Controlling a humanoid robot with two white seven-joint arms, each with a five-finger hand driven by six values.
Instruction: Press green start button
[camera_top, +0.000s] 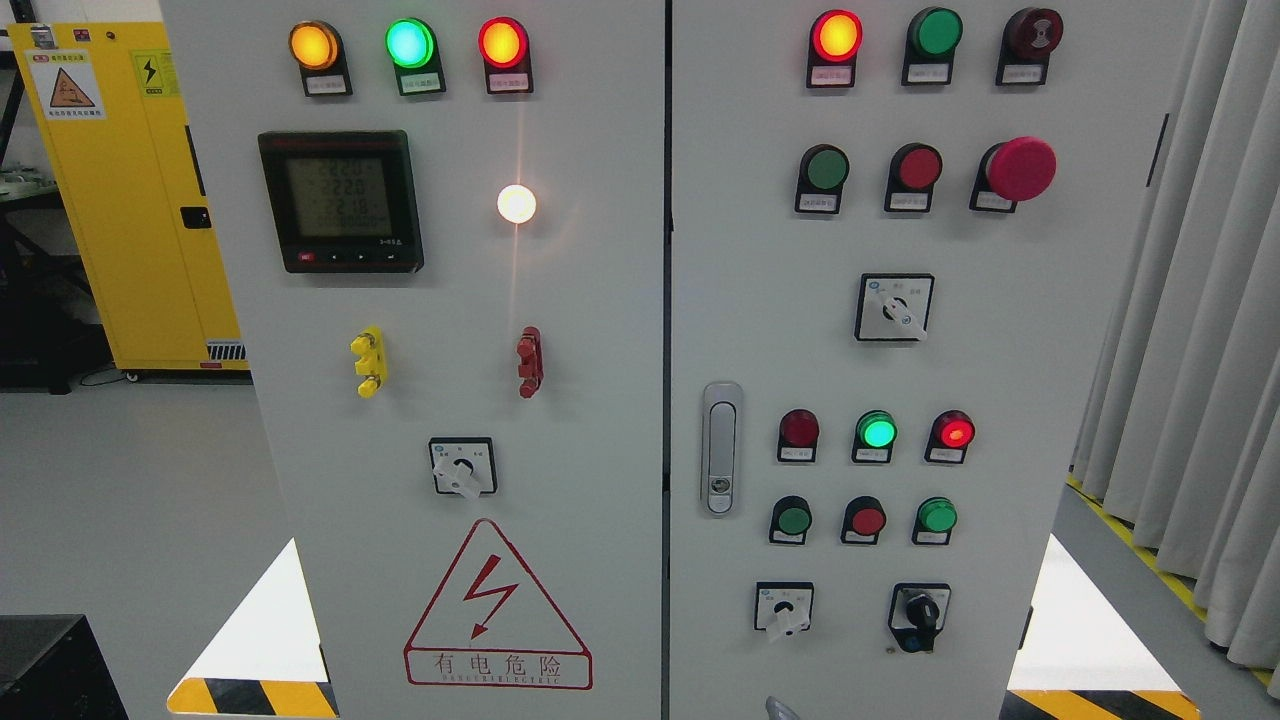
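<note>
Green start button (827, 169) sits unobstructed mid-panel, perhaps flanked by red button (919, 168).

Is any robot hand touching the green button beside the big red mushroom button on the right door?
Apart. In the head view the green button is fully uncovered beside the red mushroom button, and no hand is near it.
</note>
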